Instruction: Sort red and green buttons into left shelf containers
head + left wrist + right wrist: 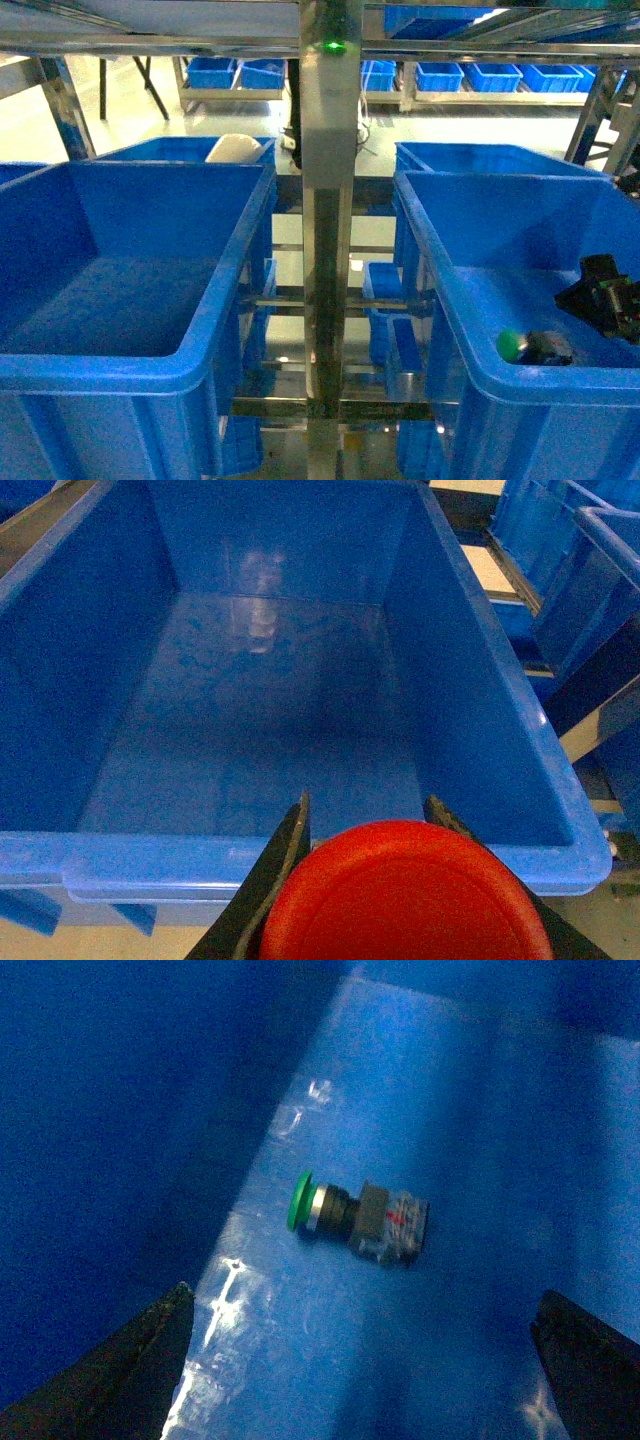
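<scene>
In the left wrist view the red button (pixel 405 895) fills the bottom of the frame, its wide cap facing the camera. My left gripper (pixel 368 808) is shut on it, just in front of the near rim of a large, empty blue container (pixel 300 855). In the head view this is the left bin (pixel 130 372); the left gripper does not show there. The green button (pixel 355 1215) lies on its side on the floor of the right-hand blue bin (pixel 540 385), also showing as the green button (pixel 520 346). My right gripper (pixel 365 1295) hangs open above it, apart from it.
A metal shelf post (pixel 328 230) stands between the two front bins. A second blue bin (pixel 180 150) behind the left one holds a white object (pixel 232 149). Another bin (pixel 480 157) sits behind the right one. More blue bins line racks in the background.
</scene>
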### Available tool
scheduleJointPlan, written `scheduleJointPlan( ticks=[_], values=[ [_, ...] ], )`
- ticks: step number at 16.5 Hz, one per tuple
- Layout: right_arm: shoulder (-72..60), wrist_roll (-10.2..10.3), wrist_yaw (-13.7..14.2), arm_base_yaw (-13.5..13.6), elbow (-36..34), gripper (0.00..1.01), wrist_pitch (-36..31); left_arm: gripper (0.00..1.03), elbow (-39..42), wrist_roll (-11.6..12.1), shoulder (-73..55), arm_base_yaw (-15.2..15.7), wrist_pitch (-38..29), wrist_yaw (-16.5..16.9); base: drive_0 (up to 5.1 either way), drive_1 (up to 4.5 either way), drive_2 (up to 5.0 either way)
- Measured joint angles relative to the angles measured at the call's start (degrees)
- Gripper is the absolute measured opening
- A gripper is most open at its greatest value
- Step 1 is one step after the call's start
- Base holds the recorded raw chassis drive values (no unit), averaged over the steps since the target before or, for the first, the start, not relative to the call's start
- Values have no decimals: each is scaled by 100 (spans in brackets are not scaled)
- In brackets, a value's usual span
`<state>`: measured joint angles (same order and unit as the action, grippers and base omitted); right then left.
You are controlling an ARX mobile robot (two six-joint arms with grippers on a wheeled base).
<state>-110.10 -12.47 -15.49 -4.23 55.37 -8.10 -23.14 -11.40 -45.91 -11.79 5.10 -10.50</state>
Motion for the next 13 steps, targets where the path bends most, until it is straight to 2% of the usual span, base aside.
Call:
scheduleJointPlan(
  ticks=[3, 5, 7, 9, 11, 13],
  values=[
    [911, 42, 20, -109, -835, 98, -780, 28, 0, 0, 0, 0, -2, 0, 0, 0, 0],
    [1624, 90, -26, -155, -1561, 98, -1060, 28, 0, 0, 0, 0, -2, 0, 0, 0, 0],
    [2643, 138, -35, -197, -2608, 98, -1561, 28, 0, 0, 0, 0, -2, 0, 0, 0, 0],
    [3908, 341, -33, -293, -3591, 98, -1915, 28, 0, 0, 0, 0, 0, 0, 0, 0, 0],
    [5195, 452, -26, -297, -4572, 98, -1576, 28, 0, 0, 0, 0, 0, 0, 0, 0, 0],
    [6465, 562, -50, -560, -5147, 98, -610, 28, 0, 0, 0, 0, 0, 0, 0, 0, 0]
  ],
)
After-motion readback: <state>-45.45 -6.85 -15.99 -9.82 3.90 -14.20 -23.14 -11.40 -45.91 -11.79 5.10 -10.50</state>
